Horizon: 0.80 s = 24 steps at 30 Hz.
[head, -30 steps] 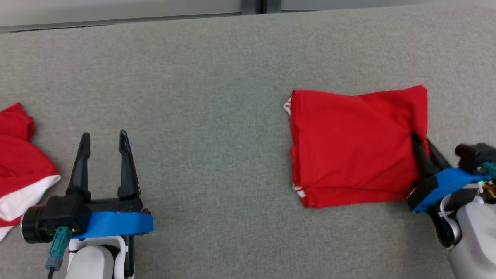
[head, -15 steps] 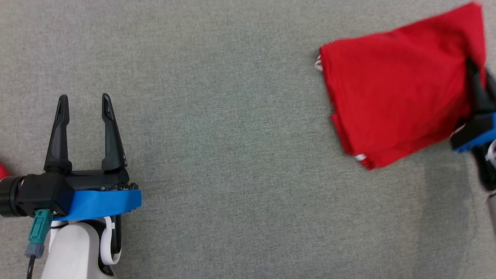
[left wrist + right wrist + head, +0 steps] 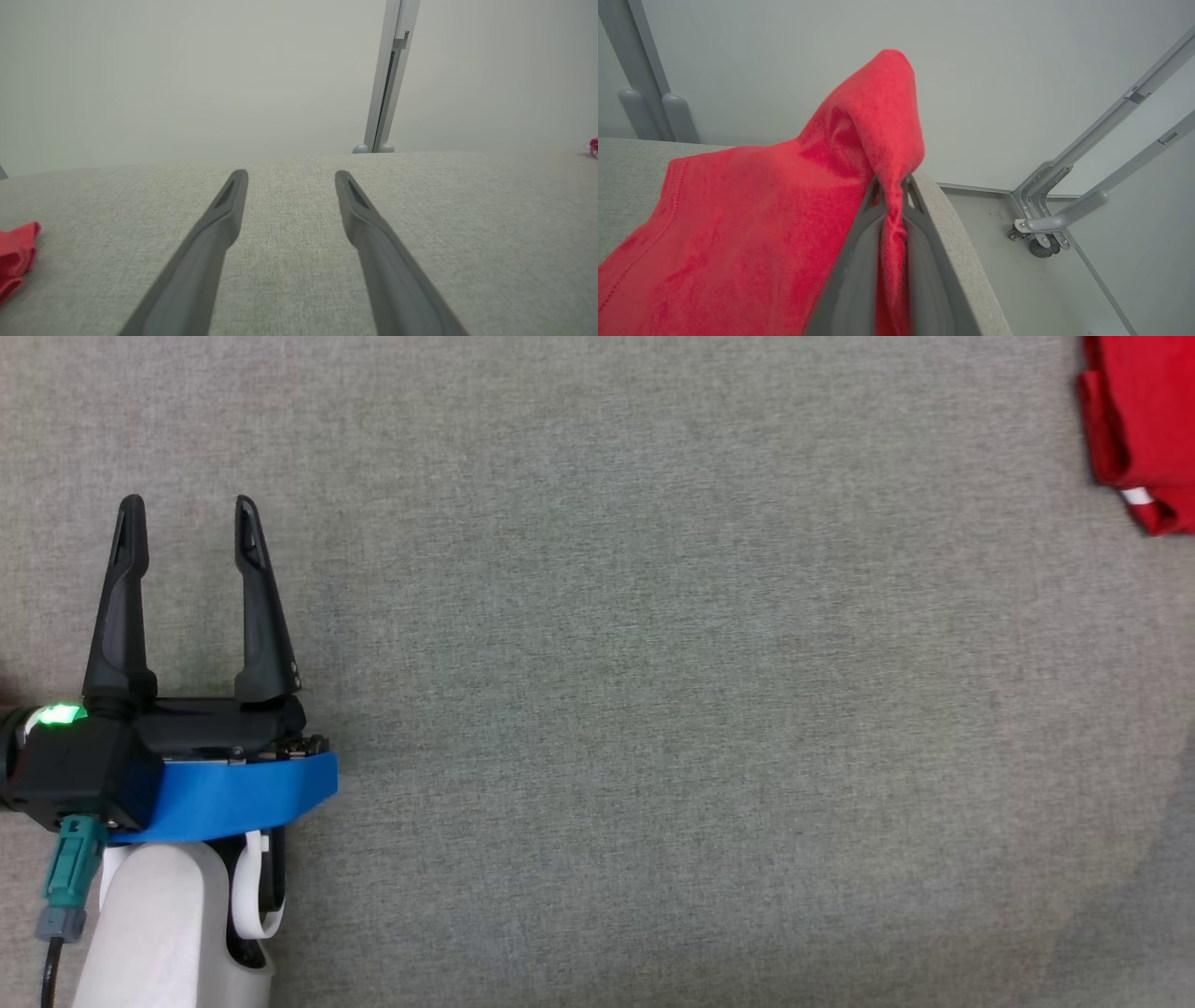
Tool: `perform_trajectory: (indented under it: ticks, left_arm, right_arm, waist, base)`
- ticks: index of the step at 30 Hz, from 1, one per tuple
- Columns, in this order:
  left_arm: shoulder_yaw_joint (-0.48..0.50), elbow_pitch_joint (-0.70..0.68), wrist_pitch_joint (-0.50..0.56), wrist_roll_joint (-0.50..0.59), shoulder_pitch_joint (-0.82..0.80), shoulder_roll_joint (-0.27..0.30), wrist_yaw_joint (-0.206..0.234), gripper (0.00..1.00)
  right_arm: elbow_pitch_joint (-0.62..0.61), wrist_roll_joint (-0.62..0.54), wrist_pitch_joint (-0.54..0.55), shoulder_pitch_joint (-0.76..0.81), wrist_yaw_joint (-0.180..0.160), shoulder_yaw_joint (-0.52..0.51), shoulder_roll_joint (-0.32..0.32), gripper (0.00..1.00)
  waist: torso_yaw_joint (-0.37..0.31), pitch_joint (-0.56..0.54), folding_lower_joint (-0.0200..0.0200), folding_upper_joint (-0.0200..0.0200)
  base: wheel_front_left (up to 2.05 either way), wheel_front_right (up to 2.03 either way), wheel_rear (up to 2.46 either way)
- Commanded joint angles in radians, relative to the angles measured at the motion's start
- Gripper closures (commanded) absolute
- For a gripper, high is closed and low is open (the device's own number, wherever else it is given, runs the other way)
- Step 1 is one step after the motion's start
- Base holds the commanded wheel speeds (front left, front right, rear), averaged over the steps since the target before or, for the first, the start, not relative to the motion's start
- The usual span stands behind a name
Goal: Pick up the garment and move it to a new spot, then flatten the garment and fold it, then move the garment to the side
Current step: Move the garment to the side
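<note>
The right gripper [image 3: 892,189] pinches a fold of the red garment [image 3: 752,210] between nearly closed fingers. The cloth drapes left of them over the grey table [image 3: 626,186]. The left gripper [image 3: 187,513] stands wide open, empty, well apart from it.

Two pincers: the left pincer [image 3: 187,504] and the right pincer [image 3: 893,186], each with two long dark fingers [image 3: 266,616], four fingers in all. Two red pieces of clothing: one folded red garment [image 3: 1139,420] and one crumpled red cloth [image 3: 16,256] at the edge of the left wrist view. One grey fabric-covered bench [image 3: 653,709]. One green light [image 3: 58,715]. One teal connector [image 3: 75,863]. Two slanted metal rails [image 3: 1092,199]. Two caster wheels [image 3: 1038,247]. One pink thing [image 3: 594,145], too small to tell what it is.
</note>
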Motion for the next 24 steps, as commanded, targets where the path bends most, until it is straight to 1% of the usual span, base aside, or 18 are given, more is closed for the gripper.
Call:
perform_trajectory:
  ticks: [1, 7, 8, 9, 10, 16, 20, 23, 24]
  left_arm:
    - [-0.001, -0.005, -0.002, 0.006, -0.021, 0.003, 0.004, 0.00]
    - [-0.005, -0.010, 0.002, 0.005, -0.027, 0.006, 0.010, 0.00]
    - [-0.007, -0.010, 0.003, 0.005, -0.027, 0.006, 0.011, 0.00]
    - [-0.008, -0.011, 0.002, 0.005, -0.029, 0.007, 0.011, 0.00]
    - [-0.008, -0.011, 0.002, 0.005, -0.030, 0.007, 0.012, 0.00]
    - [-0.009, 0.005, -0.005, -0.004, -0.012, 0.007, 0.019, 0.00]
    - [-0.003, 0.032, -0.015, -0.016, 0.019, 0.003, 0.023, 0.00]
    - [0.003, 0.053, -0.023, -0.026, 0.047, 0.000, 0.024, 0.00]
    - [0.004, 0.062, -0.026, -0.028, 0.056, -0.001, 0.025, 0.00]
  right_arm:
    - [0.012, -0.012, 0.001, -0.020, 0.000, -0.003, -0.015, 1.00]
    - [0.108, -0.039, 0.009, -0.089, 0.000, 0.011, -0.045, 1.00]
    - [0.126, -0.043, 0.010, -0.100, 0.000, 0.013, -0.047, 0.73]
    - [0.142, -0.049, 0.004, -0.110, 0.000, 0.016, -0.046, 0.52]
    - [0.155, -0.054, -0.003, -0.119, 0.000, 0.018, -0.042, 0.00]
    - [0.214, -0.076, -0.081, -0.146, 0.000, 0.018, -0.009, 0.00]
    - [0.219, -0.071, -0.146, -0.116, 0.000, 0.039, 0.036, 0.00]
    - [0.198, -0.052, -0.175, -0.079, 0.000, 0.062, 0.093, 0.00]
    - [0.186, -0.047, -0.181, -0.062, 0.000, 0.076, 0.101, 0.00]
  waist:
    - [0.008, 0.008, -0.0001, 0.0000]
    - [0.013, 0.022, -0.0001, 0.0000]
    - [0.013, 0.024, -0.0001, 0.0000]
    - [0.014, 0.025, -0.0001, 0.0000]
    - [0.015, 0.025, -0.0001, 0.0000]
    - [0.017, -0.008, -0.0001, 0.0000]
    - [0.016, -0.064, -0.0001, 0.0000]
    - [0.019, -0.119, -0.0001, 0.0000]
    - [0.022, -0.139, -0.0001, 0.0000]
  base:
    - [0.00, 0.00, 0.00]
    - [0.00, 0.00, 0.00]
    - [0.00, 0.00, 0.00]
    - [0.00, 0.00, 0.00]
    - [0.00, 0.00, 0.00]
    - [0.00, 0.00, 0.00]
    - [0.00, 0.00, 0.00]
    - [0.00, 0.00, 0.00]
    - [0.00, 0.00, 0.00]
